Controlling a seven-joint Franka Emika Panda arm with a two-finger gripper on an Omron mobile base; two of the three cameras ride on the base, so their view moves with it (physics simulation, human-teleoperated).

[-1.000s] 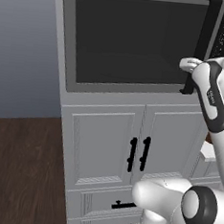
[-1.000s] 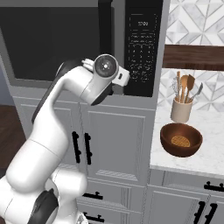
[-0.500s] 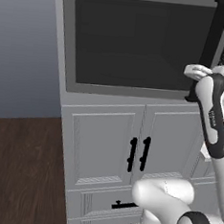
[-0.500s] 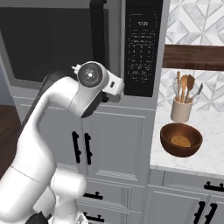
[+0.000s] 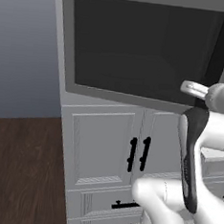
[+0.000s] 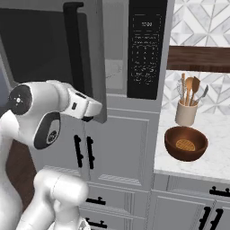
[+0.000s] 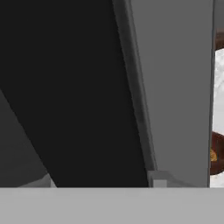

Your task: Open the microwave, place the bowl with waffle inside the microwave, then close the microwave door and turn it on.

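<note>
The microwave [image 6: 134, 49] door [image 6: 58, 49] stood partly swung out, its black handle [image 6: 74, 45] at the free edge. The gripper [image 6: 92, 114] sat at the door's lower corner, but whether its jaws were spread or closed could not be made out. The bowl [image 6: 185, 143] with the waffle [image 6: 185, 144] rested on the counter [image 6: 211, 161], beside a utensil holder [image 6: 186, 112].

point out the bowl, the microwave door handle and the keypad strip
bowl [image 6: 173, 148]: right base view, on its reddish-brown outer wall.
microwave door handle [image 6: 74, 49]: right base view, midway along the black vertical bar.
keypad strip [image 6: 143, 54]: right base view, middle of the black panel.
</note>
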